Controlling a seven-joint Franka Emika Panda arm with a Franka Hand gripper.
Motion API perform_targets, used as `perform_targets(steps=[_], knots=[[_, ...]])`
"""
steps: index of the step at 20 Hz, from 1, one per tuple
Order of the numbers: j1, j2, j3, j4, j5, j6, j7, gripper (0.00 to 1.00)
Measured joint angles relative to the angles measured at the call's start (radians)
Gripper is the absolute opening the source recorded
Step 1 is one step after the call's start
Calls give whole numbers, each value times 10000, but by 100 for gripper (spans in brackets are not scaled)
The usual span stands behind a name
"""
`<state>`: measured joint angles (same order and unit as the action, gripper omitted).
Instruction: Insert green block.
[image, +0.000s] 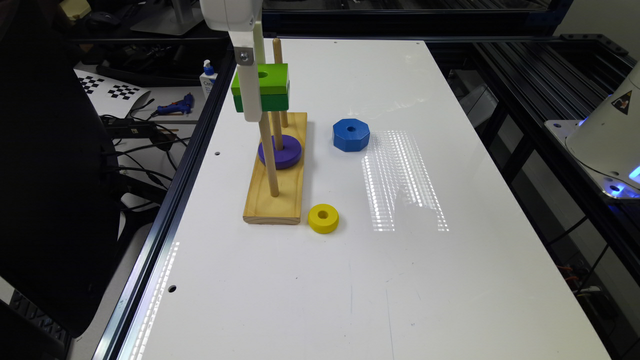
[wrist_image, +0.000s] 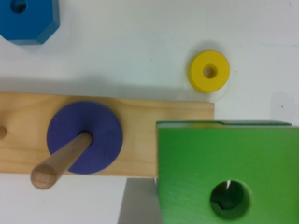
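Observation:
The green block (image: 267, 86) hangs in the air above the wooden peg base (image: 260, 207), lighter top face up, round hole showing. My gripper (image: 257, 102) is shut on it, one white finger (image: 248, 90) running down its near side. In the wrist view the green block (wrist_image: 229, 163) covers the end of the wooden base (wrist_image: 140, 116) nearest the yellow ring (wrist_image: 209, 71). A purple ring (image: 280, 151) lies on the base around the middle peg (wrist_image: 60, 161), which stands beside the block and apart from it. Another peg (image: 270, 165) rises below the block.
A blue octagonal block (image: 351, 134) lies on the white table (image: 400, 280) toward the exterior view's right of the base. The yellow ring (image: 323, 218) lies off the base's near corner. Cables and clutter sit beyond the table's edge on the exterior view's left.

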<state>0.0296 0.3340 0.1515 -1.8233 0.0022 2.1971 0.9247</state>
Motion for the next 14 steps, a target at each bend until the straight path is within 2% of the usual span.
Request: perform_targets(steps=[6,14], knots=[[4,157,2,2,0,190,0,0],[4,172,2,2,0,200,0,0]])
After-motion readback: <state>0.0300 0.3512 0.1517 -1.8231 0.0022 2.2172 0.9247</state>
